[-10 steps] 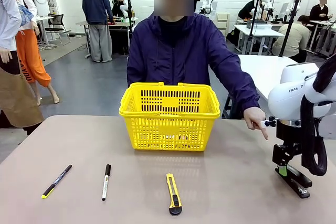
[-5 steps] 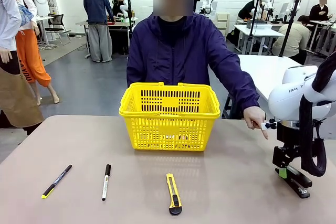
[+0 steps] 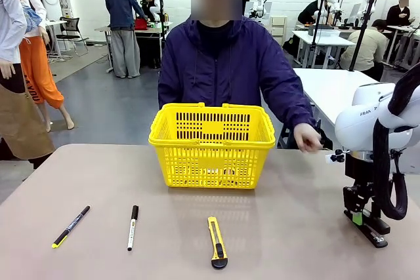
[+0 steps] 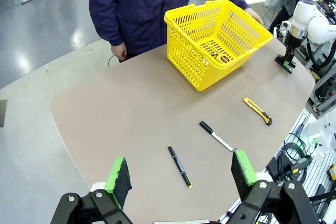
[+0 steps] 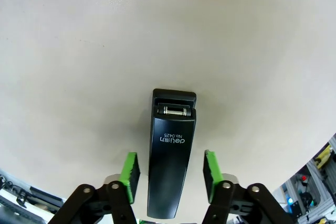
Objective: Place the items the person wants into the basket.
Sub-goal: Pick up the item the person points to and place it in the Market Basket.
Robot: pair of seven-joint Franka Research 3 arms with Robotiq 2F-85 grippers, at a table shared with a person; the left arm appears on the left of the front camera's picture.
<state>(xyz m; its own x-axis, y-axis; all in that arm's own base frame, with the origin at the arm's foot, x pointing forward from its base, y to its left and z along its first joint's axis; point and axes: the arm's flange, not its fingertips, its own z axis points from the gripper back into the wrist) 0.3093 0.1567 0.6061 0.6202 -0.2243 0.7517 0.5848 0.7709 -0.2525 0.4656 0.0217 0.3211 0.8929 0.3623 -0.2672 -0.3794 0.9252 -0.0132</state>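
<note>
- Beige table [image 3: 295, 240] is bearing the stapler [image 5: 170, 135].
- Right gripper [image 5: 170, 155] is straddling it, pads [image 5: 130, 174] not yet touching.
- Left gripper [image 4: 180, 157] is gaping wide, empty.
- Next: clamping, lifting toward basket [image 3: 210, 162].

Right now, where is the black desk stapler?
Front view: the black desk stapler lies near the table's right edge, straddled by the right gripper, right of the yellow utility knife.

A lab hall: white worktables [image 3: 330, 88], grey floor [image 3: 108, 113], people [image 3: 123, 14] at work.

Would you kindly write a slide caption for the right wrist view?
Right gripper straddling the black stapler on the beige table, green pads either side.
</note>
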